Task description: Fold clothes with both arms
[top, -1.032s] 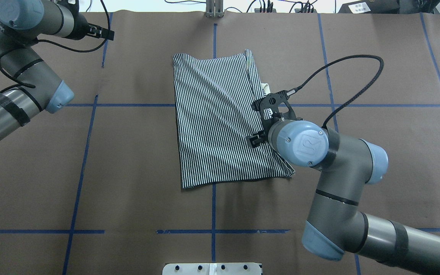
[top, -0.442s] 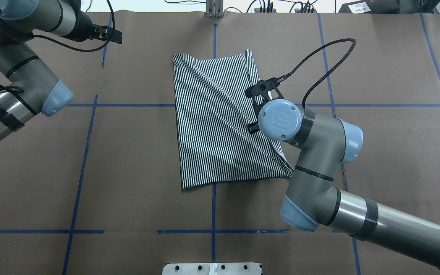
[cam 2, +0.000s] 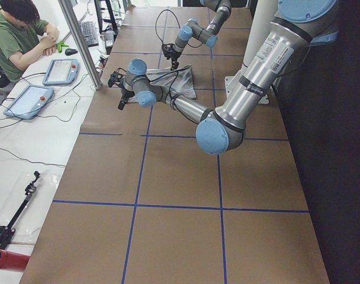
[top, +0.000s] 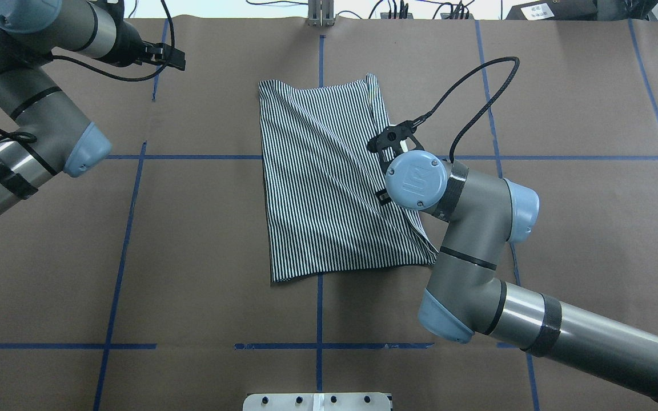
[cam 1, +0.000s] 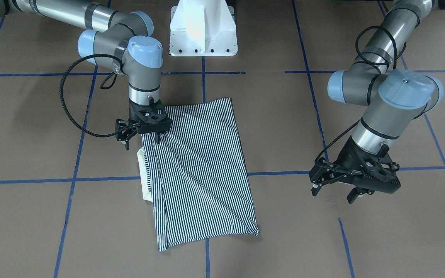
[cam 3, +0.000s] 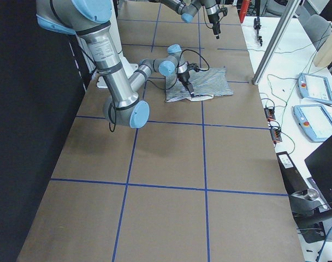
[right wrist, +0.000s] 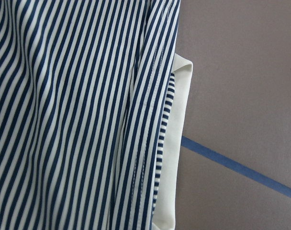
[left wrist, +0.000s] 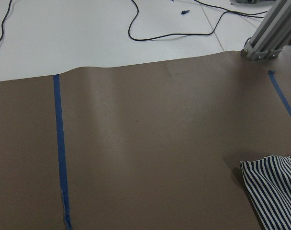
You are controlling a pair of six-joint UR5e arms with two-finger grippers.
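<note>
The striped shirt (cam 1: 203, 170) is laid folded mid-frame — the right tool (cam 1: 141, 142) over its edge and the left tool (cam 1: 333, 196) are held open.

Brown-covered table (top: 203, 240), blue tape grid (top: 192, 157); white pedestal base (cam 1: 203, 31); seated person (cam 2: 14, 41) beside two pendants (cam 2: 29, 100).

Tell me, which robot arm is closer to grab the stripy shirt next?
Right. The right claw hangs over the striped shirt's collar-side edge; the left claw hovers over the bare table, far off.
</note>
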